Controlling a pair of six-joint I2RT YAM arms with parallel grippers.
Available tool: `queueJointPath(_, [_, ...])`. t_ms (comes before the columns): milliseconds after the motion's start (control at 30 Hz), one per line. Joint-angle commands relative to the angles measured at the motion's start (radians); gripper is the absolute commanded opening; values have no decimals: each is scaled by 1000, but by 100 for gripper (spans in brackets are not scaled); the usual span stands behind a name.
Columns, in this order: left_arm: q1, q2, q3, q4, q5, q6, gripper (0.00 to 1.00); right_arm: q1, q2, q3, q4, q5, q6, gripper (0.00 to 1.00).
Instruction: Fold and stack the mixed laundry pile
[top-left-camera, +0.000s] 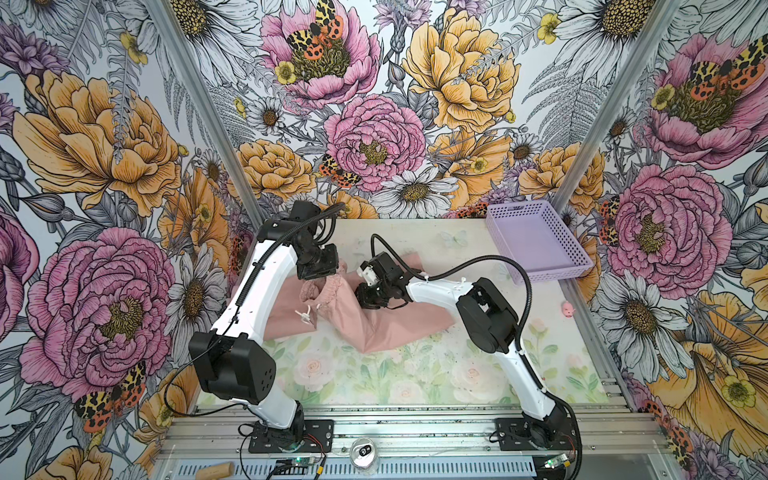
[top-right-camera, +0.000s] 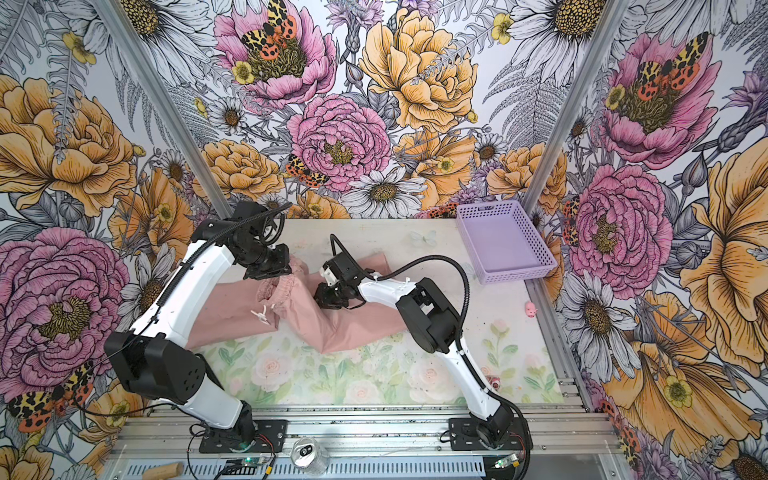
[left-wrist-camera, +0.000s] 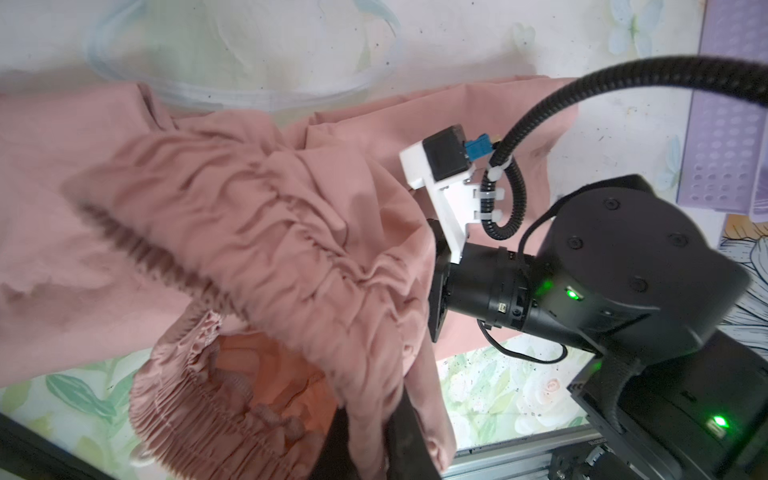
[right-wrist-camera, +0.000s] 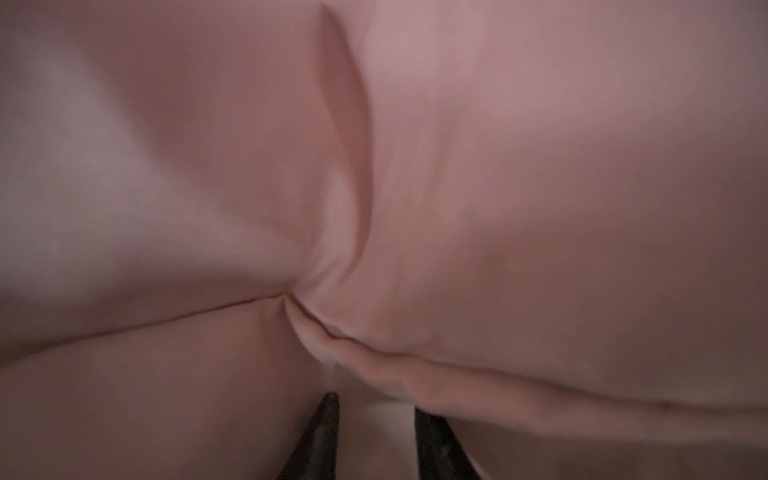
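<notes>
I count one dusty-pink drawstring garment at the centre of the counter, its waistband clamped in my left gripper, my right gripper pressed on it, grip I cannot tell, and one lilac basket at two o'clock.

The dusty-pink garment is soft, matt woven cloth, smooth on its flat panels and finely puckered along the elastic waistband. Its drawstring is white cord. The basket is lilac perforated plastic with a faint sheen. The worktop carries a smooth printed floral sheet flecked with dark specks. The left arm and right arm have glossy white plastic shells, matt black housings and ribbed black conduit. The front rails are brushed metal.
</notes>
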Motion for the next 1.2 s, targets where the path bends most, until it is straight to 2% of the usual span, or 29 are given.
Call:
queueJointPath(0, [-22,19,27,-13,30,-37,0,-114,-146,-110,-1,-7,-10,37])
queueJointPath(167, [-69,62,49,-13,22,-65,0,-246,-335,-321,-123,-30,-145,40])
queueJointPath(333, [-127,112,104,-13,13,-111,0,-323,-415,-479,-162,-32,-222,40])
queueJointPath(567, [-236,217,206,-13,14,-184,0,-330,-420,-557,-131,0,-241,40])
queueJointPath(800, [-349,394,350,-11,14,-242,0,-334,-374,-589,-95,27,-244,39])
queueJointPath(833, [-363,418,373,-11,14,-248,4,-333,-372,-594,-92,31,-245,39])
queueJointPath(900, [-385,461,420,-11,16,-255,17,-337,-376,-603,-90,40,-244,39])
queueJointPath(1067, [-413,517,550,-11,17,-281,63,-373,-495,-650,-105,86,-228,40])
queueJointPath(1167, [-410,486,606,-11,-3,-288,76,-393,-589,-656,-179,158,-244,42])
